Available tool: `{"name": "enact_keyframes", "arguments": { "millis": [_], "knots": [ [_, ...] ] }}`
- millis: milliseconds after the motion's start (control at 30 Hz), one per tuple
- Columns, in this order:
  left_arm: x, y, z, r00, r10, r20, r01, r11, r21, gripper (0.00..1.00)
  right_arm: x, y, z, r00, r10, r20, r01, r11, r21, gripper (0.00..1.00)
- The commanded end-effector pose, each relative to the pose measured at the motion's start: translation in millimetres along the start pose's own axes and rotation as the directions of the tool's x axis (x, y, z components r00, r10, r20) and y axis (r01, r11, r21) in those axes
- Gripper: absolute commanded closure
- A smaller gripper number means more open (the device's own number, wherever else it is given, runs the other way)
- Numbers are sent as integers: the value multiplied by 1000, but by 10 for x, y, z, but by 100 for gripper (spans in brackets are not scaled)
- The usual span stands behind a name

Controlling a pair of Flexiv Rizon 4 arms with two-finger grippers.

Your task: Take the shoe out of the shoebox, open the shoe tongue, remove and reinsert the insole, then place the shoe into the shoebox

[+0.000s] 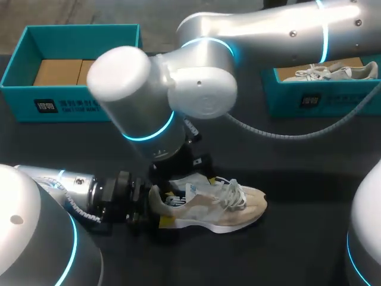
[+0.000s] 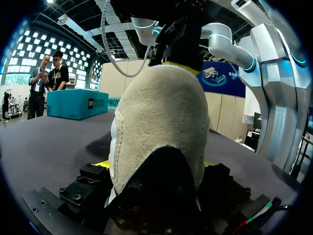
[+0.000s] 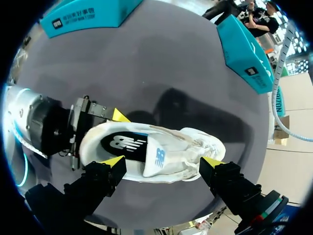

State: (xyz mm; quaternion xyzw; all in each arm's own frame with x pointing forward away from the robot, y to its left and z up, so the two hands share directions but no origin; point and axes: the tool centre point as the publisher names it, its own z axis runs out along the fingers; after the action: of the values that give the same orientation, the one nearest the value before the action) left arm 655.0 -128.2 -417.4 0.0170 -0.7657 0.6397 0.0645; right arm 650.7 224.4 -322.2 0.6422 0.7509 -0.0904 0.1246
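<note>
A beige and white shoe lies on the dark table, toe to the right. Its white tongue stands up, and the black insole shows inside the opening. My left gripper comes in from the left and is shut on the shoe's heel, a yellow tip on each side. My right arm reaches across from the back right. Its gripper hangs wide open just above the shoe, one finger near the heel and one near the laces, touching nothing.
A teal shoebox holding brown cardboard stands at the back left. At the back right a second teal box holds another pale shoe. A grey cable trails from my right arm over the table.
</note>
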Motion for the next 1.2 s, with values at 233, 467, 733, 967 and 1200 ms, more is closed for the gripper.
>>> {"name": "enact_keyframes", "arguments": {
  "millis": [233,467,733,967,1200],
  "knots": [
    [6,27,-16,1000,-1,-2,1,1000,-2,100,24,-46,94,861,499,99,-497,867,-46,0],
    [6,27,-16,1000,-1,-2,1,1000,-2,100,36,-15,156,852,512,112,-509,859,-53,0],
    [6,27,-16,1000,-1,-2,1,1000,-2,100,-40,-38,233,836,537,114,-532,843,-75,0],
    [6,27,-16,1000,-1,-2,1,1000,-2,100,-111,-39,279,824,556,109,-550,831,-78,0],
    [6,27,-16,1000,-1,-2,1,1000,-2,100,-187,-40,297,816,567,109,-561,823,-85,0]
  ]
}}
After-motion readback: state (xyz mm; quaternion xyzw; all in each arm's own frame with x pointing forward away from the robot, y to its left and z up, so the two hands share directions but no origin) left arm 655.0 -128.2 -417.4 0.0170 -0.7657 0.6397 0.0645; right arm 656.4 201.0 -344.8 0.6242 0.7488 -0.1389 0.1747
